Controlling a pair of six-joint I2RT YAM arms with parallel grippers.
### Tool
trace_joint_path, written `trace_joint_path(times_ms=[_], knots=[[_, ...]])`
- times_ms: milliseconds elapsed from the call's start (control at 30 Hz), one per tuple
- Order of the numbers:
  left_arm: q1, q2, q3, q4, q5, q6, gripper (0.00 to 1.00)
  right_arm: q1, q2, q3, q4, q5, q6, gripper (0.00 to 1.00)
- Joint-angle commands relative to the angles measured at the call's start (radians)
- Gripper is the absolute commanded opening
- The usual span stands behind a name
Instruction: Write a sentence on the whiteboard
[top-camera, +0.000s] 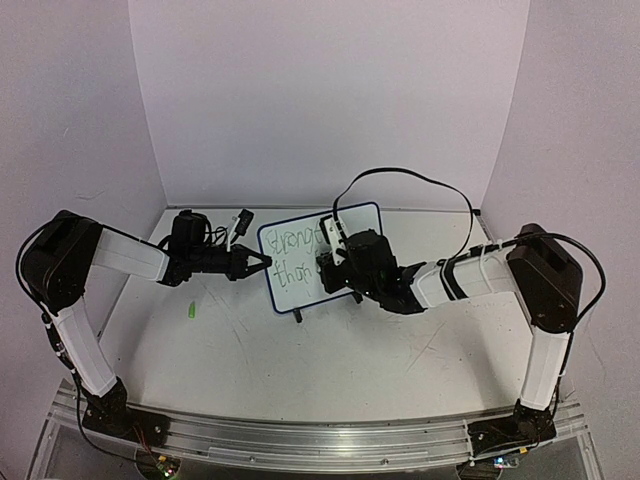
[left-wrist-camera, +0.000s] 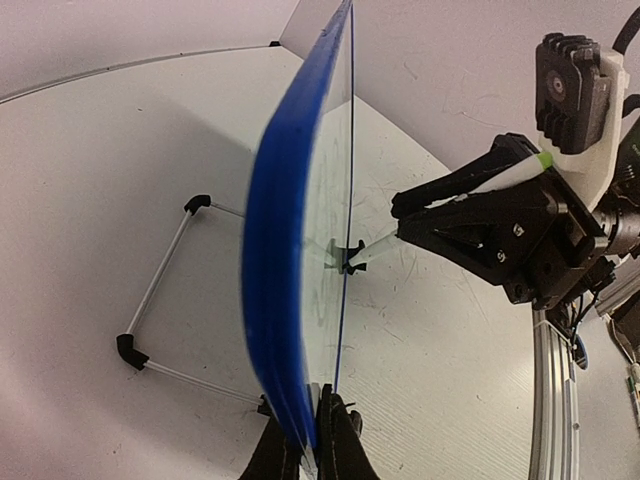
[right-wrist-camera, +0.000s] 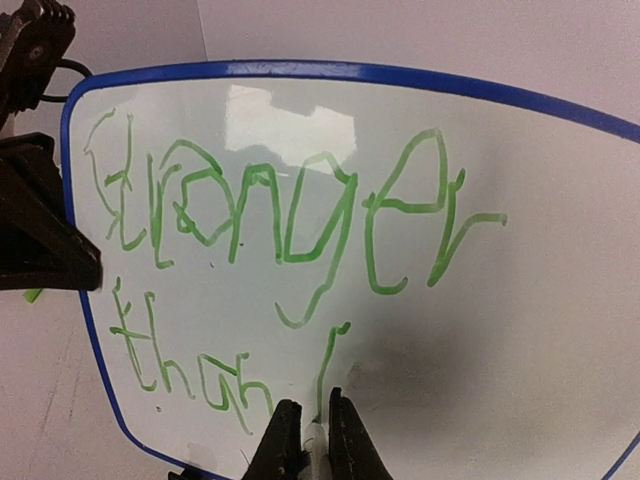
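Whiteboard (top-camera: 365, 222) at center: left claw (left-wrist-camera: 308, 450) clamps its left edge, right claw (right-wrist-camera: 306, 440) grips pen (left-wrist-camera: 497, 182), tip against it.

- White table (top-camera: 330, 370) underneath it all, its surface scuffed and scratched with dark marks.
- A small green piece (top-camera: 188, 312) lies loose on the table's left side.
- Plain pale backdrop (top-camera: 330, 100) walls rise behind and at both sides.
- A ridged metal rail (top-camera: 320, 445) runs along the near edge.

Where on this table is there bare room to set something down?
Free: the table stretch in front of the whiteboard, between the arm bases, beside the small green scrap. Crowded: at the board, where the left gripper clamps its edge and the right gripper holds the pen.
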Motion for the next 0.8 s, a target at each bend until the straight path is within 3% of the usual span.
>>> trace_joint_path(times_ms=[0,767], knots=[[0.011,0.016,0.015,-0.063,-0.126,0.113,0.0,0.005,0.013,0.058,0.035,0.041,-0.007,0.0],[0.011,0.015,0.017,-0.064,-0.127,0.113,0.0,-0.026,-0.023,0.001,0.028,0.134,0.025,0.0]])
